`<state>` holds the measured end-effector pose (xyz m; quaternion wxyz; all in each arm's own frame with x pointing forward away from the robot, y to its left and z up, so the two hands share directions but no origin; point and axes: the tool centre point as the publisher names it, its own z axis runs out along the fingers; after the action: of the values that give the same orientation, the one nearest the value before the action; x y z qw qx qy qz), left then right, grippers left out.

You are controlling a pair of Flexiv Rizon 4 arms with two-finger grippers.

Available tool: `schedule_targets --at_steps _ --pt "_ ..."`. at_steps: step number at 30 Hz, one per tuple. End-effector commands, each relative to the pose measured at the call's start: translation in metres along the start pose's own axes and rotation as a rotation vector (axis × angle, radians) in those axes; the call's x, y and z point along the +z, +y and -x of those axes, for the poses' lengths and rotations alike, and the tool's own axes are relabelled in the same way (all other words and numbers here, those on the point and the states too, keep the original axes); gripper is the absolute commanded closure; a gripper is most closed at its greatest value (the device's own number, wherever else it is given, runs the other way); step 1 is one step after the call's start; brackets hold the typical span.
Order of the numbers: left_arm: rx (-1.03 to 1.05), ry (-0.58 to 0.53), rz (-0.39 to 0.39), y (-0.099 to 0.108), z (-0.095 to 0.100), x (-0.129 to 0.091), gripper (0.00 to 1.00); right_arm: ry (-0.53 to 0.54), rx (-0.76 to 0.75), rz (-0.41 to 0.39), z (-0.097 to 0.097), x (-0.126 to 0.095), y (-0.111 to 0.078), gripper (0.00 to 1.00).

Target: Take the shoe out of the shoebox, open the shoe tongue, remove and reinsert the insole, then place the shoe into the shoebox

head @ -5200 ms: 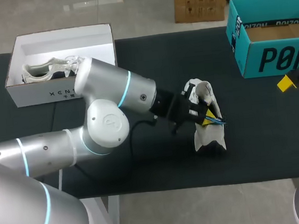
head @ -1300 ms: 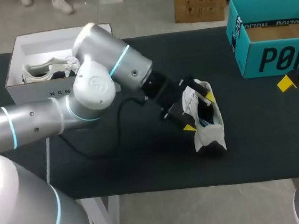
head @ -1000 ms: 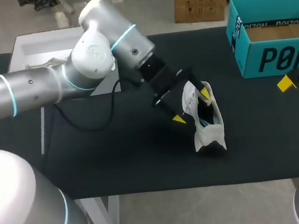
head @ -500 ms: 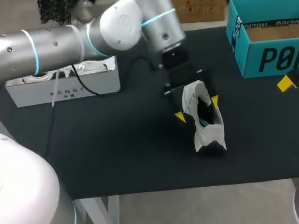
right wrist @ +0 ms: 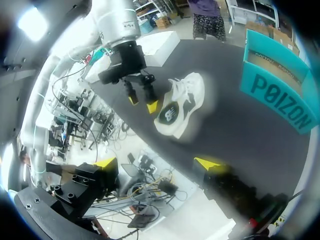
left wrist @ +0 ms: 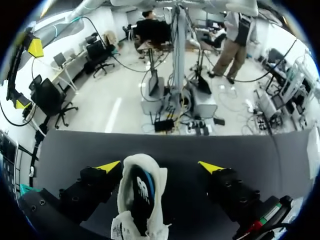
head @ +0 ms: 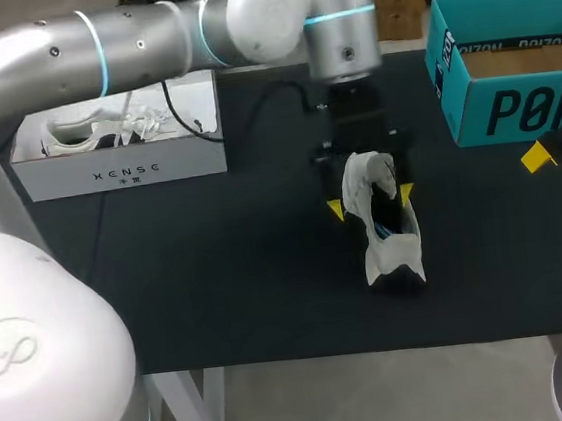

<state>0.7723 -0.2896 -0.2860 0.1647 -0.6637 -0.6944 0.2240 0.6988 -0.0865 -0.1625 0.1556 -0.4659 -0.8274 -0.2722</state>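
Left gripper: pointed down at a slant over the middle of the table, fingers spread wide, yellow tips either side of the white sneaker near its collar. Not clamped: in the left wrist view a clear gap on one side, much less on the other, no squeeze visible. Sneaker on the table between those fingers, opening up, dark lining with a streak of blue inside, tongue standing pale under the gripper body, dark heel end toward the near edge of the table. Left arm in from the far left, stretched across above the white shoebox and bent down at the wrist. Right gripper: fingers apart, nothing between them, held at the table's right side near the teal shoebox and well apart from the sneaker; from its wrist view, sneaker and left gripper both in sight across the dark surface. Surface: black mat over the whole table, flat, matte, pale edge along the near side. White shoebox at the far left, open, a second pale sneaker lying inside with loose laces. Teal shoebox at the far right, open on top, brown cardboard showing within, large dark lettering on the front wall. Sneaker roughly midway between the two boxes, nearer the front edge than either, touching neither.
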Motion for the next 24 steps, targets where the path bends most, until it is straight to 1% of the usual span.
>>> schedule_targets --at_steps 1,2,3,6,7,8,9,14,18,21,24 --pt "-0.069 0.124 0.191 -0.02 -0.002 -0.014 0.0 -0.001 0.002 -0.001 0.0 0.0 0.0 0.0" --pt "-0.097 0.118 0.215 -0.021 -0.003 -0.015 0.0 -0.001 0.002 -0.001 0.0 0.0 0.0 0.0" --pt "-0.137 0.118 0.248 -0.027 -0.001 -0.017 0.0 -0.001 0.002 -0.001 0.0 0.0 0.0 0.0" --pt "-0.135 0.103 0.289 -0.029 0.0 -0.014 0.0 -0.001 0.002 -0.001 0.0 0.0 0.0 0.0" --pt "-0.115 0.073 0.289 -0.028 -0.001 -0.01 0.26 -0.001 0.002 -0.001 0.0 0.0 0.0 0.0" --pt "-0.123 0.07 0.288 -0.027 -0.001 -0.006 0.77 -0.001 0.002 -0.001 0.0 0.0 0.0 0.0" --pt "-0.116 0.072 0.293 -0.028 0.0 -0.004 1.0 -0.001 0.002 -0.001 0.0 0.0 0.0 0.0" --pt "-0.095 0.054 0.335 -0.026 0.004 0.01 1.0 -0.001 0.002 -0.001 0.0 0.0 0.0 0.0" --pt "-0.085 0.001 0.379 -0.016 0.001 0.018 1.0 -0.001 0.002 -0.001 0.0 0.0 0.0 0.0" --pt "-0.054 -0.005 0.418 -0.01 0.0 0.021 1.0 -0.001 0.002 -0.001 0.0 0.0 0.0 0.0" --pt "0.0 0.008 0.457 0.001 0.001 0.022 1.0 -0.001 0.002 -0.001 0.0 0.0 0.0 0.0"
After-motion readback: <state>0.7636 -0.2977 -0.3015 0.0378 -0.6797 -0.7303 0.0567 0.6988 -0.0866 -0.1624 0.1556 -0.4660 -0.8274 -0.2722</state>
